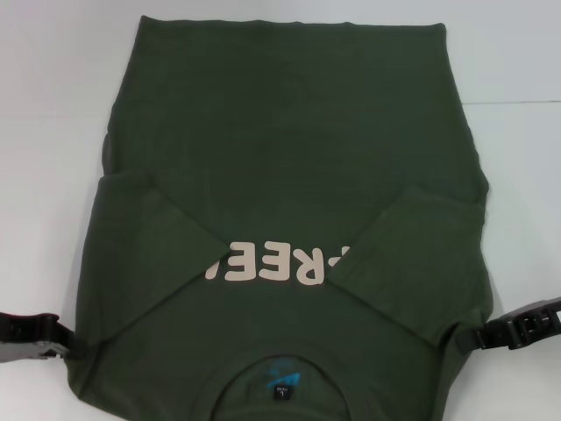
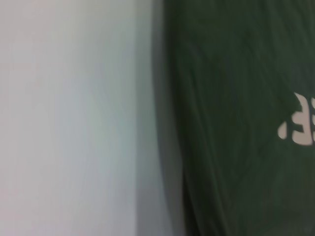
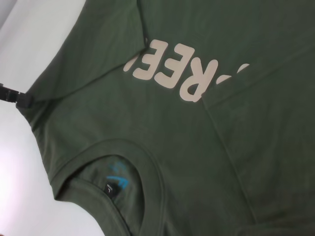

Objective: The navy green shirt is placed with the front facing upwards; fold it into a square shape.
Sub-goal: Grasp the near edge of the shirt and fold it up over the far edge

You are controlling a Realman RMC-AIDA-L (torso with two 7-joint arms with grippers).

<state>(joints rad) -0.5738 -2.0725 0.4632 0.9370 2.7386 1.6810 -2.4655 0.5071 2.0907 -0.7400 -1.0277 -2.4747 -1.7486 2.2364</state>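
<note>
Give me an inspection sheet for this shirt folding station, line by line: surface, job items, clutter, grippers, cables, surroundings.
Surface: plain white table, bare around the garment.
Job's things: navy green shirt lies front up, collar nearest the robot; both sleeves folded inward, partly covering the cream lettering; neck label showing.
Clutter: nothing seen.
Grippers: left gripper at the shirt's left shoulder edge; right gripper at the right shoulder edge. Both low at the cloth; grip state not clear.
Cables: nothing seen.
Surroundings: nothing seen beyond the table.
</note>
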